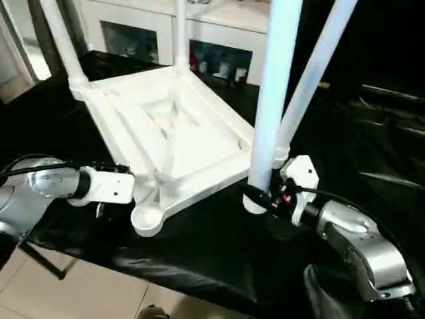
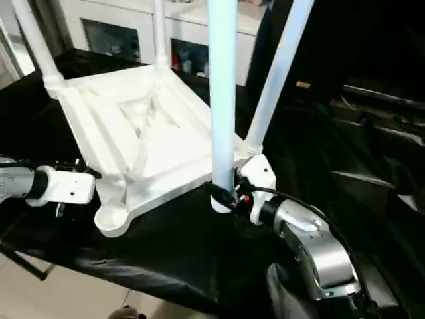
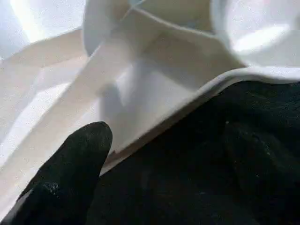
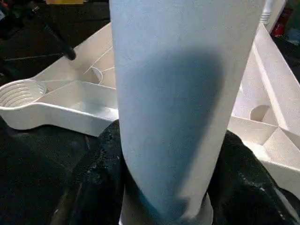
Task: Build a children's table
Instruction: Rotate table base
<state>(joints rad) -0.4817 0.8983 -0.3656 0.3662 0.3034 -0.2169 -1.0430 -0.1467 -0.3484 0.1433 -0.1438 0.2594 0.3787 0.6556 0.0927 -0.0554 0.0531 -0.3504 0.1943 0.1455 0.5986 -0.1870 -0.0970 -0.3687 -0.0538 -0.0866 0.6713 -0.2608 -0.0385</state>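
The white table top (image 1: 179, 139) lies upside down on the black cloth (image 1: 219, 246), ribs up, three legs standing in sockets. Beside its near edge the right gripper (image 1: 255, 195) clamps the loose fourth leg (image 1: 273, 86); the left gripper (image 1: 136, 189) gapes wide beside the empty corner socket (image 1: 147, 218).

No text, label, brand, number or sign can be read anywhere in these pictures.

Bright window glare; wrist views softly blurred.
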